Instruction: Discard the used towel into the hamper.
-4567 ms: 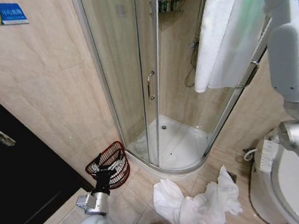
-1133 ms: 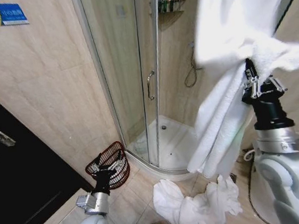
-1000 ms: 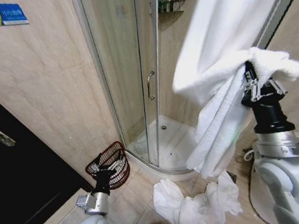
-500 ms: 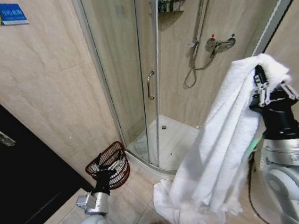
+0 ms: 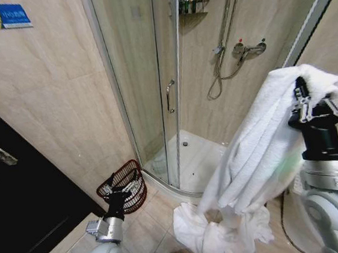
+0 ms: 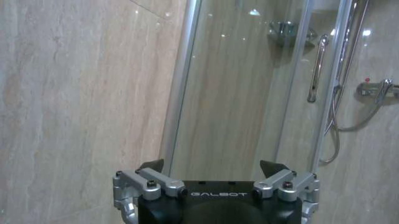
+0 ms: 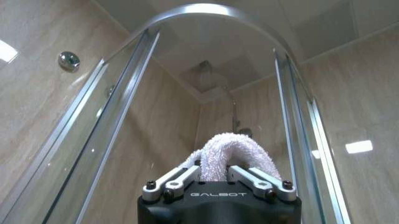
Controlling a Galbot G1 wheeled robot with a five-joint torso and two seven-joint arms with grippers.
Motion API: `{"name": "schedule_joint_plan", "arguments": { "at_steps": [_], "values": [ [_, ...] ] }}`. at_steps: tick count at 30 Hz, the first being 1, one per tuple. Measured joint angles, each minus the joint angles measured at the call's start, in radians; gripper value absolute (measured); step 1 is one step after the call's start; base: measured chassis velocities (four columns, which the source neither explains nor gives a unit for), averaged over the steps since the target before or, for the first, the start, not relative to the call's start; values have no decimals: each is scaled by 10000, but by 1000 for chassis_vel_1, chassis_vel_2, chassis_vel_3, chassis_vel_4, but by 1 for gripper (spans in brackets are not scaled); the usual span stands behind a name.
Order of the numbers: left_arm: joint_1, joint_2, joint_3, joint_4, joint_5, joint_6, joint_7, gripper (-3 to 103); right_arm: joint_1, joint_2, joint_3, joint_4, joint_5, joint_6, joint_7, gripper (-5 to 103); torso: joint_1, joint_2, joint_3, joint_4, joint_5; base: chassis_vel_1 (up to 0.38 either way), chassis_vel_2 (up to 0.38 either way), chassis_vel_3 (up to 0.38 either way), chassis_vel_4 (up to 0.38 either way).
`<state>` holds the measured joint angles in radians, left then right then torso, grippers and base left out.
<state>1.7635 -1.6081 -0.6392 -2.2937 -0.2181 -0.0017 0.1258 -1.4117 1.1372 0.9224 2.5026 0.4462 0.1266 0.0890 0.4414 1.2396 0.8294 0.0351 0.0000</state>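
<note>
Here my right end effector [image 5: 302, 95] was clamped on the white towel [image 5: 260, 153]; my left end effector [image 5: 117, 195], fingers apart, hung beside the hamper [image 5: 126, 182].

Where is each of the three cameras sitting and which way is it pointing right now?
Head view: from the robot's head, down at the bathroom floor, hamper and shower stall; both arms show.
Left wrist view: on the left arm, facing the shower stall glass; the open left gripper shows.
Right wrist view: on the right arm, aimed up the stall; the right gripper pinches the towel.
Shared: towel and right gripper, head and right wrist views.
</note>
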Motion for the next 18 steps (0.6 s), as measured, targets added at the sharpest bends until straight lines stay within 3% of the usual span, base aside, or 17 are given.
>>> {"name": "schedule_joint_plan", "arguments": {
  "at_steps": [7, 18],
  "values": [
    [0, 0, 0, 0, 0, 0, 0, 100, 93, -98, 253, -10, 421, 258, -30, 6, 0, 0, 0, 0, 0, 0, 0, 0, 0],
    [1, 0, 0, 0, 0, 0, 0, 100, 101, -99, 696, -18, 236, 1433, -210, 6, 0, 0, 0, -1, -1, 0, 0, 0, 0]
  ]
}}
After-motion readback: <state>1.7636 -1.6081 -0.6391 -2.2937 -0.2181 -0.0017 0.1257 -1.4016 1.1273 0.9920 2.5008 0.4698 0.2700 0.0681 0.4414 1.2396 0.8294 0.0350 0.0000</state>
